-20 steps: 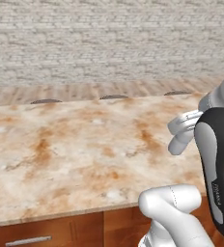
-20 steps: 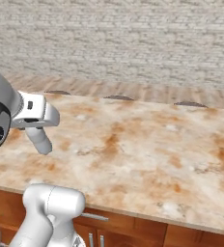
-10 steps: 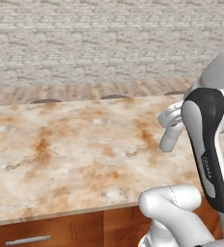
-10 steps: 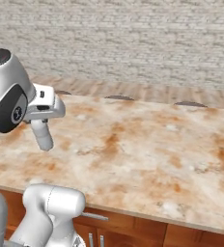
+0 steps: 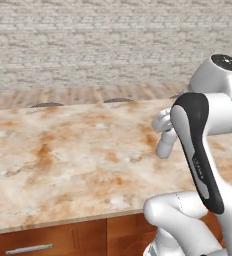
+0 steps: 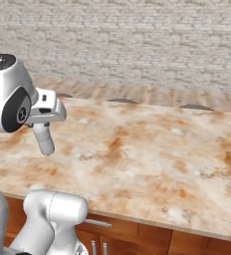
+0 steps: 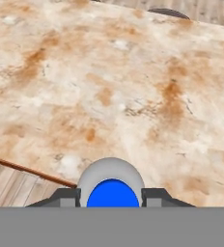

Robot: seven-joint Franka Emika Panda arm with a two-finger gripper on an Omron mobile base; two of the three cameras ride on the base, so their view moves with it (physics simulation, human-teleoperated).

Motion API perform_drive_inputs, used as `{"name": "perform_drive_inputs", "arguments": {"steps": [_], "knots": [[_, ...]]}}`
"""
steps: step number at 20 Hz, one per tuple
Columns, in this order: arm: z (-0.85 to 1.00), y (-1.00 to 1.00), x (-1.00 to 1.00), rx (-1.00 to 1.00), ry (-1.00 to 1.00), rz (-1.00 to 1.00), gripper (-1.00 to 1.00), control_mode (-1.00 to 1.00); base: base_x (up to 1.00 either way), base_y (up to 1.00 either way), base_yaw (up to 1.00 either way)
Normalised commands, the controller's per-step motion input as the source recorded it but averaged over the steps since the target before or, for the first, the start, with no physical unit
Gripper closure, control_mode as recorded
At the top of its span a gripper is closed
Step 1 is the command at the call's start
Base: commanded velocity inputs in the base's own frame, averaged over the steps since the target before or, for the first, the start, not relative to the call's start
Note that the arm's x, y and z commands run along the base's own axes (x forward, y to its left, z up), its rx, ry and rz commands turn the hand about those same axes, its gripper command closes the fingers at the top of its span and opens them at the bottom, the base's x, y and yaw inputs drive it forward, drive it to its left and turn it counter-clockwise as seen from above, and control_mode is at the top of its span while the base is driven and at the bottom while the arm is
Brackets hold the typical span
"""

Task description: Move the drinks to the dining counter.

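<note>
Whitewashed brick wall stands at the back, past a strip of wooden floor. Nearer lies the long marble-look bench, beige with rust-orange veins, wooden cabinet fronts under its near edge. Over its edge hangs the white arm. The end effector is closed narrowly on the slim whitish bottle, which hangs above the bench top, apart from it. From the hand view the bottle's blue cap sits between the dark fingertips.
</note>
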Motion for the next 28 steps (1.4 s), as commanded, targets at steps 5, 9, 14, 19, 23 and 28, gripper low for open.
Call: {"name": "perform_drive_inputs", "arguments": {"steps": [5, 9, 14, 19, 23, 28], "knots": [[-0.2, 0.0, 0.35, 0.0, 0.03, 0.0, 1.0, -1.0, 0.0, 0.0, 0.0], [-0.2, 0.0, 0.33, 0.0, 0.23, 0.01, 1.0, -1.0, 0.0, 0.0, 0.0], [-0.26, 0.0, 0.16, 0.0, 0.15, 0.0, 1.0, -1.0, 0.0, 0.0, 0.0], [-0.2, 0.0, 0.04, 0.0, 0.0, 0.0, 1.0, -1.0, 0.0, 0.0, 0.0], [-0.28, 0.0, 0.01, 0.0, -0.08, 0.0, 1.0, -1.0, 0.0, 0.0, 0.0], [-0.25, 0.0, 0.02, 0.0, 0.0, 0.0, 1.0, -1.0, 0.0, 0.0, 0.0]]}}
